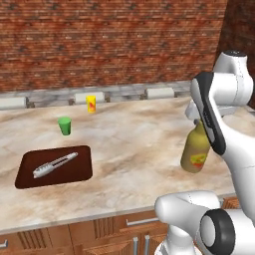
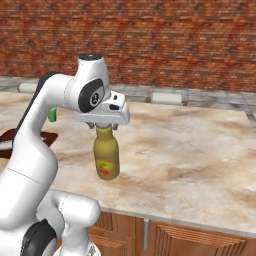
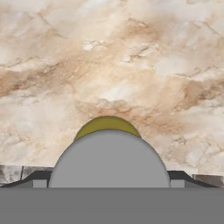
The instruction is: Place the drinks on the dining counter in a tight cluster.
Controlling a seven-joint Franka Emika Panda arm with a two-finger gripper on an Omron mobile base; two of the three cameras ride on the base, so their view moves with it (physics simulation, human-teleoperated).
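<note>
The tall olive-yellow bottle [image 1: 194,154] [image 2: 106,157] stands upright near the front edge of the beige marble dining counter [image 1: 129,144] [image 2: 190,150]. My gripper [image 2: 103,126] [image 3: 109,177] comes straight down over it. Both fingers press against the sides of the bottle's grey cap [image 3: 109,157], so it is shut on the bottle. In the hand view the olive shoulder [image 3: 107,122] peeks out past the cap, with marble beneath. Whether the bottle's base touches the counter, I cannot tell. The other drinks are in view.
A small green cup [image 1: 64,125] and a small yellow cup [image 1: 91,103] stand toward the back left. A dark brown board [image 1: 74,174] carrying a metal utensil [image 1: 55,165] lies front left. A red brick wall [image 1: 109,40] backs the counter.
</note>
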